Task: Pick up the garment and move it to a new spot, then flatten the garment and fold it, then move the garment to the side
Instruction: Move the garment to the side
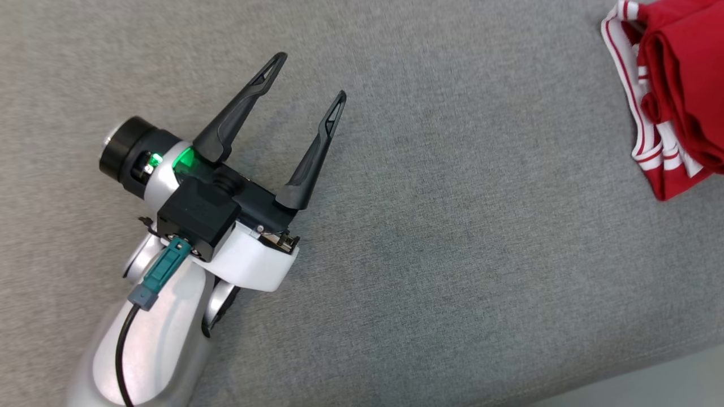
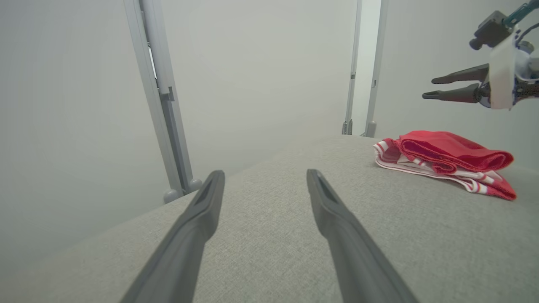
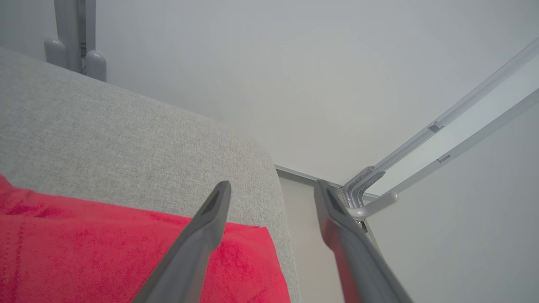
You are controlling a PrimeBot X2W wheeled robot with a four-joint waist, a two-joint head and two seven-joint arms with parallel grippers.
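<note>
The garment [image 1: 679, 85] is red with white-striped trim, folded into a small bundle at the upper right edge of the grey padded surface [image 1: 452, 226]. From the left wrist it lies to the right, the garment [image 2: 446, 162] flat on the cushion. My left gripper [image 1: 311, 76] hovers over the surface at the left, open, nothing between its fingers, far from the cloth. My right gripper [image 2: 427, 87] hangs in the air above the bundle, fingers wide apart and empty. In the right wrist view the open gripper [image 3: 271, 187] stands above the garment [image 3: 105, 252] near the cushion's corner.
The grey cushion's rounded edge [image 3: 278, 198] drops to a pale floor [image 3: 303, 235]. Aluminium frame posts [image 2: 162, 105] stand behind the surface against white walls. A wide stretch of bare cushion lies between my left gripper and the garment.
</note>
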